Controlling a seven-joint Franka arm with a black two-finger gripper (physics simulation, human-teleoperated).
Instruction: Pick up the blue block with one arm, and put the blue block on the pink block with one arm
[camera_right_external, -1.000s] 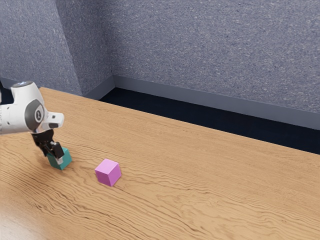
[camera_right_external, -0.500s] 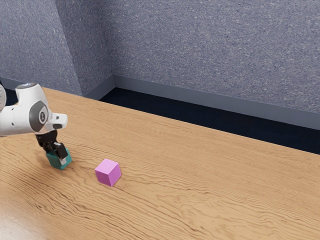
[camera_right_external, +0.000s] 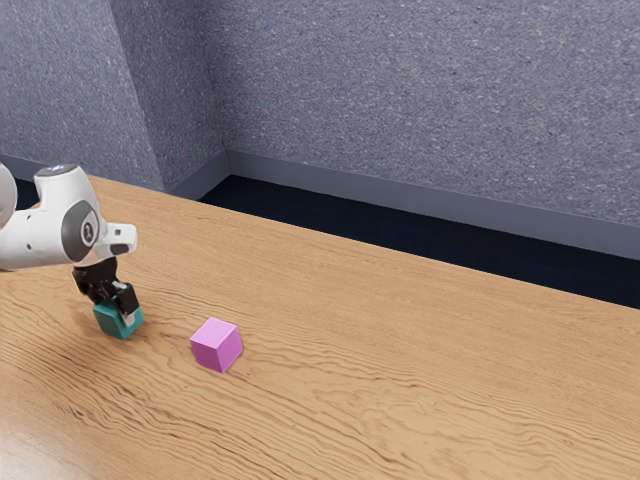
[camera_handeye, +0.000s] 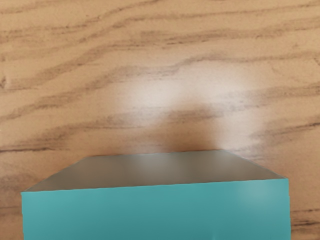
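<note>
The blue block (camera_right_external: 120, 322), teal in colour, rests on the wooden table (camera_right_external: 400, 340) at the exterior view's left. My gripper (camera_right_external: 113, 304) comes down onto it from above, black fingers (camera_right_external: 124, 298) on two sides of its upper part, shut on it. In the wrist view the blue block (camera_handeye: 155, 210) sits large and close just under the hand, with bare table beyond it. The pink block (camera_right_external: 216, 344) lies on the table a short way toward the exterior view's right of the blue one, apart from it.
The table's far edge (camera_right_external: 330, 240) runs diagonally behind the blocks, with a dark floor and grey walls beyond. Open wood stretches to the exterior view's right of the pink block.
My hand has straightened from a tilt to nearly upright over the blue block and shifted slightly right. The fingers have settled on the block. Neither block has moved noticeably.
</note>
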